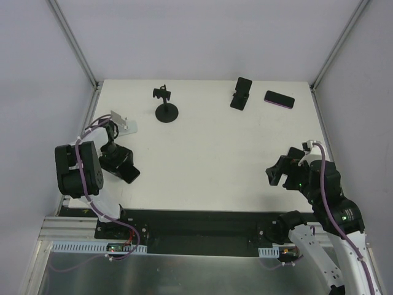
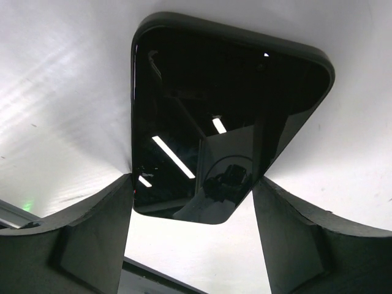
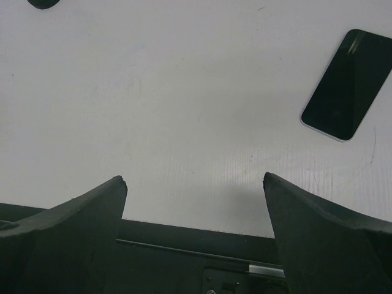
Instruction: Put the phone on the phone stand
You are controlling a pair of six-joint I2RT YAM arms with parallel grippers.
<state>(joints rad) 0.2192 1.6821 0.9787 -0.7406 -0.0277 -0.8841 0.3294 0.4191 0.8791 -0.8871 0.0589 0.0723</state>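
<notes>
A black phone (image 2: 220, 122) is tilted, its far end raised off the white table, glossy screen up, at the left near edge (image 1: 130, 174). My left gripper (image 1: 120, 161) (image 2: 197, 180) is down over its near end, one fingertip against each long side, shut on it. A small white phone stand (image 1: 126, 125) sits just beyond that gripper. Near the right front of the table, my right gripper (image 1: 279, 173) (image 3: 195, 179) hangs open above bare table, holding nothing.
A black stand on a round base (image 1: 166, 106) is at the back middle. A black folding stand (image 1: 241, 94) and a second dark phone (image 1: 279, 99) (image 3: 346, 86) lie at the back right. The dark near table edge (image 3: 196, 242) shows under the right fingers.
</notes>
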